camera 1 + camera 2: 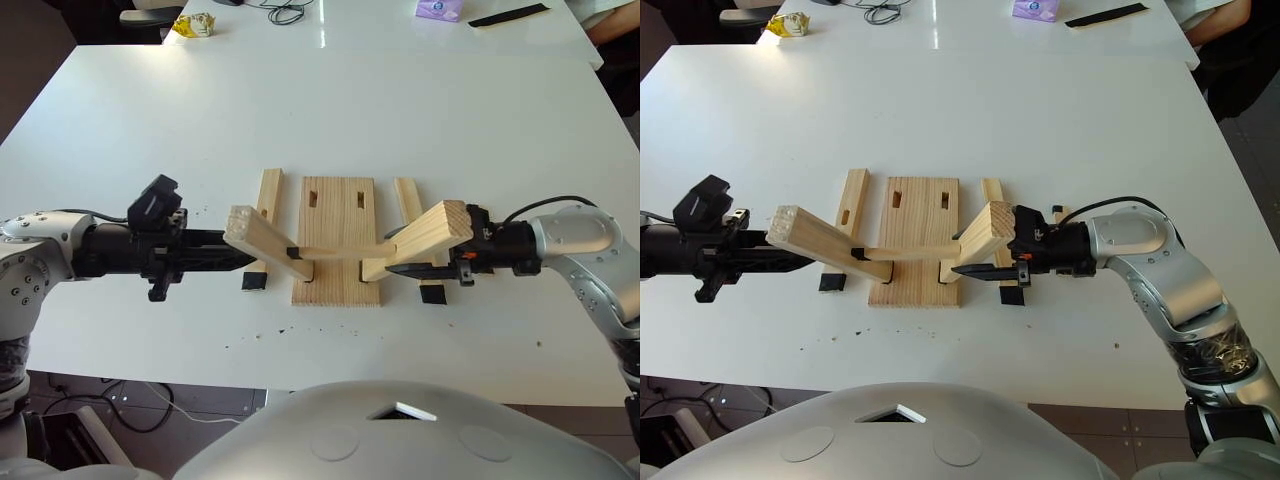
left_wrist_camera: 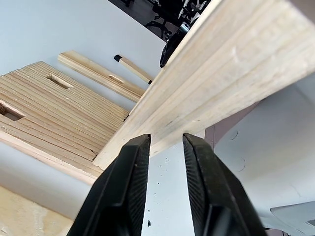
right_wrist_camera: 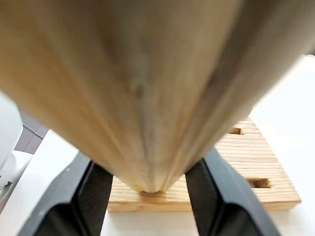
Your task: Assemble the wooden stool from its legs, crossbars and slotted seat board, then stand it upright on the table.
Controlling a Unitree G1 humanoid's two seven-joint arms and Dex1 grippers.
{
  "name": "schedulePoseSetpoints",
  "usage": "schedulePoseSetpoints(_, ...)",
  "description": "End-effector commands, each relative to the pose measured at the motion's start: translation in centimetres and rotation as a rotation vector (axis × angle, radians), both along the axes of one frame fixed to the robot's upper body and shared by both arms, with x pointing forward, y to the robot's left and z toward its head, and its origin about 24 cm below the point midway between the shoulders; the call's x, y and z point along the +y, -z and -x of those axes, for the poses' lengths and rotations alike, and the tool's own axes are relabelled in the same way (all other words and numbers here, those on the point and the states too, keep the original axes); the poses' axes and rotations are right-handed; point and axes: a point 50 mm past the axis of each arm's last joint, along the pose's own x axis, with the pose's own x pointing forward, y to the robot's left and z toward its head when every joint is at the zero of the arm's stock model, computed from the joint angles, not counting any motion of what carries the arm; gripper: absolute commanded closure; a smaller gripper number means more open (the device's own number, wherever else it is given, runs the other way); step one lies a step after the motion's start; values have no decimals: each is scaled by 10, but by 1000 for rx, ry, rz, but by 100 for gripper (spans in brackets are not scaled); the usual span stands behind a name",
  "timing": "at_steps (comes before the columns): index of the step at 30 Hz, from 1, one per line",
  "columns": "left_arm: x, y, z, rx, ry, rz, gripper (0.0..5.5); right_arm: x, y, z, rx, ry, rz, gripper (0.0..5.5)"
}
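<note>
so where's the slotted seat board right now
In the head views the slotted seat board lies flat on the white table, midway between the left loose leg and the right loose leg, directly under the raised curved crossbar.

this is looking like an office or meeting room: a wide white table (image 1: 330, 110) is stretching across the space, a swivel chair (image 1: 150, 15) is standing at its far edge, loose cables (image 1: 285, 12) are lying on top, and more rolling chairs (image 2: 170, 11) are standing behind
</note>
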Motion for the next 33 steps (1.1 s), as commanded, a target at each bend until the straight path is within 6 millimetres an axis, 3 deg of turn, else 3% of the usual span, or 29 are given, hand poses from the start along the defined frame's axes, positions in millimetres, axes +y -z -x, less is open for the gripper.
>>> schedulePoseSetpoints(1,-16,-1,0,-22,77,8,428,-1,13,0,61,0,93,346)
schedulePoseSetpoints(7,-28,-3,5,-28,145,10,428,4,12,-2,66,-47,102,346)
schedulePoseSetpoints(20,-60,-21,-10,-70,213,77,428,19,19,-4,92,-102,102,346)
schedulePoseSetpoints(33,-81,-19,-10,-86,269,106,428,36,28,-12,106,-124,104,346)
